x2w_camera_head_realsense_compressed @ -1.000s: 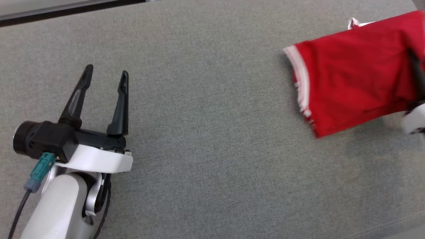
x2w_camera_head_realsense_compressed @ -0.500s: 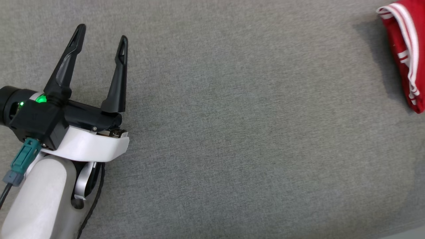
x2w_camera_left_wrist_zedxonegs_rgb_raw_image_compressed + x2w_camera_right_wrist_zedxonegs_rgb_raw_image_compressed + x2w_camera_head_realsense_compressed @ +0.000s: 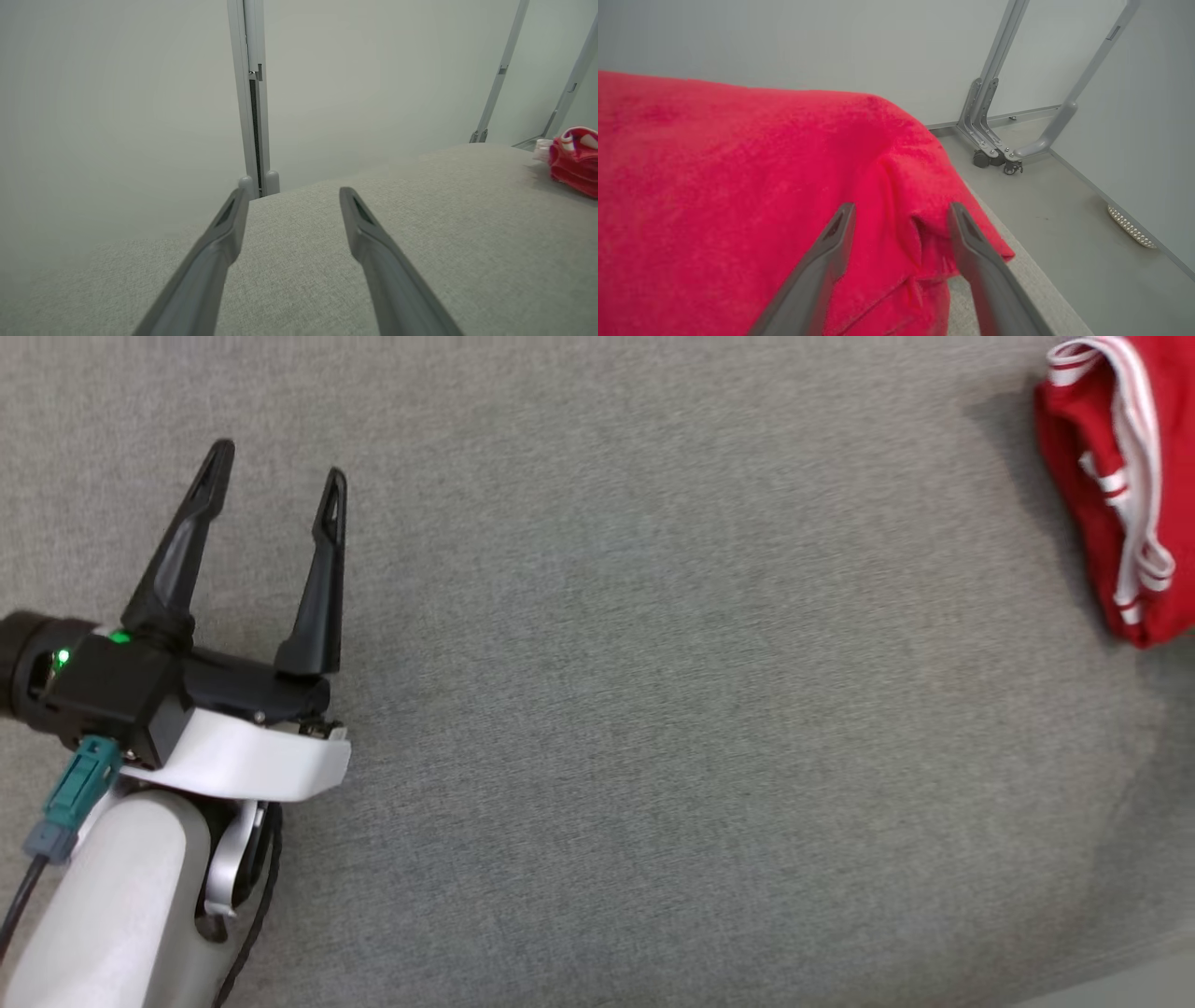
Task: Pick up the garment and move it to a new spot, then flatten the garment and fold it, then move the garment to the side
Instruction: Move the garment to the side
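Garment [image 3: 1116,495] farther right, more bunched

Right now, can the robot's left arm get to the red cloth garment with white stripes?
Probably not easily. Nothing blocks it, but the open left gripper sits far across the grey fabric surface from the red white-striped garment. The open right gripper is right at it.

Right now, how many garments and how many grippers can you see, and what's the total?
Red garment: 1
Grippers: 2, the left gripper and the right gripper, both open
Total: 3
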Robot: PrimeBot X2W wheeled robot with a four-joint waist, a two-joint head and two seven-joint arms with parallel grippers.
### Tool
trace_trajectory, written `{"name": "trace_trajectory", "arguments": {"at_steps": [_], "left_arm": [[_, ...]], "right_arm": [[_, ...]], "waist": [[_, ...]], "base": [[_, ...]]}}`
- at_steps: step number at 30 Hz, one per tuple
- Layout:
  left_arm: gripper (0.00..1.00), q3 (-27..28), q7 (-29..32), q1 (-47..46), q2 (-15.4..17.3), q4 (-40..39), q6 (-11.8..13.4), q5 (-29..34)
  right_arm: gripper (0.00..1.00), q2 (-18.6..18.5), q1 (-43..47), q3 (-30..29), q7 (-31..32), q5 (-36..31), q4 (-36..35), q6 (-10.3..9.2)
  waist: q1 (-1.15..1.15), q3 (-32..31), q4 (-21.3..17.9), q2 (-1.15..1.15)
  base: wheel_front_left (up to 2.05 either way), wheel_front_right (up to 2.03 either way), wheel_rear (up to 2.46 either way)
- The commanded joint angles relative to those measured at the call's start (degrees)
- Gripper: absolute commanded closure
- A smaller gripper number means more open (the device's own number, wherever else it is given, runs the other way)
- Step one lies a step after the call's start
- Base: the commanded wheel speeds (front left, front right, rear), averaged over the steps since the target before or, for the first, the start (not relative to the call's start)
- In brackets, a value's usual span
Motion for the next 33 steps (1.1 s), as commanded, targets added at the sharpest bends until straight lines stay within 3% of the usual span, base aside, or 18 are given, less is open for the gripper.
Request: {"name": "trace_trajectory", "arguments": {"at_steps": [1,4,11,13,23,33], "left_arm": [[0.0,0.45,-0.4,1.36,0.52,0.69,0.44,-0.51],[0.0,0.78,-0.85,3.72,0.49,1.77,0.83,-1.35],[0.0,0.54,-1.75,8.35,-0.23,3.49,1.5,-2.86],[0.0,0.7,-2.52,10.03,-1.11,4.46,2.03,-3.82],[0.0,1.0,-4.4,14.36,-3.17,6.62,3.55,-5.57],[0.0,2.19,-6.04,20.58,-4.02,9.79,4.72,-7.53]], "right_arm": [[0.0,0.41,2.01,0.73,-0.82,-0.11,-1.4,-0.14],[0.0,2.49,5.14,1.55,-1.24,0.61,-5.46,-0.13],[0.0,5.92,16.38,0.85,-1.14,-2.41,-22.86,-0.13],[0.0,8.34,21.81,0.95,-1.1,-4.3,-29.65,-0.13],[0.0,14.11,33.94,-0.25,1.07,-10.73,-43.29,-0.12],[0.0,18.39,41.48,0.21,6.11,-11.89,-51.9,-0.12]], "waist": [[0.0,-3.06,-2.16,0.0],[0.0,-5.97,-3.44,0.0],[0.0,-12.02,-3.16,0.0],[0.0,-14.34,-1.65,0.0],[0.0,-19.88,6.28,0.0],[0.0,-25.35,12.69,0.0]], "base": [[0.0,0.0,0.0],[0.0,0.0,0.0],[0.0,0.0,0.0],[0.0,0.0,0.0],[0.0,0.0,0.0],[0.0,0.0,0.0]]}}
